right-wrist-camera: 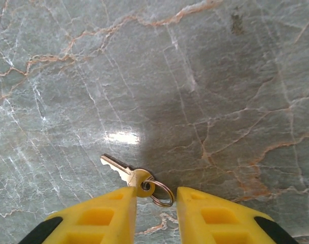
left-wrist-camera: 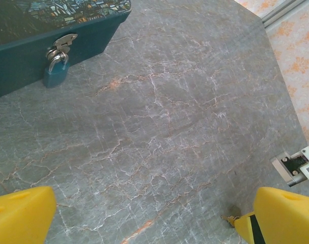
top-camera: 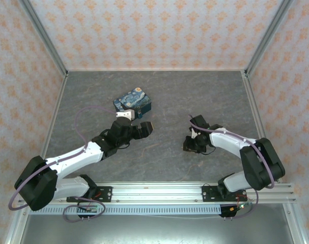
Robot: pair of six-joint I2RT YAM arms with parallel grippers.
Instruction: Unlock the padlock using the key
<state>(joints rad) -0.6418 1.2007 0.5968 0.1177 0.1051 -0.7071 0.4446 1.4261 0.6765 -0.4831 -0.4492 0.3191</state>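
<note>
The teal-blue padlock hangs by its silvery shackle from the hasp on the front of the starry-print box. My left gripper hovers open and empty over bare table, right of the box and well back from the padlock. The key, small and brass-coloured with a wire ring, lies flat on the table. My right gripper is low over it, open with a narrow gap. The key's head touches the inner edge of the left finger, and the ring lies in the gap. In the top view the right gripper points down at the table.
The box sits at the middle left of the grey marble table, just beyond my left gripper. Patterned walls and metal frame posts enclose the table on three sides.
</note>
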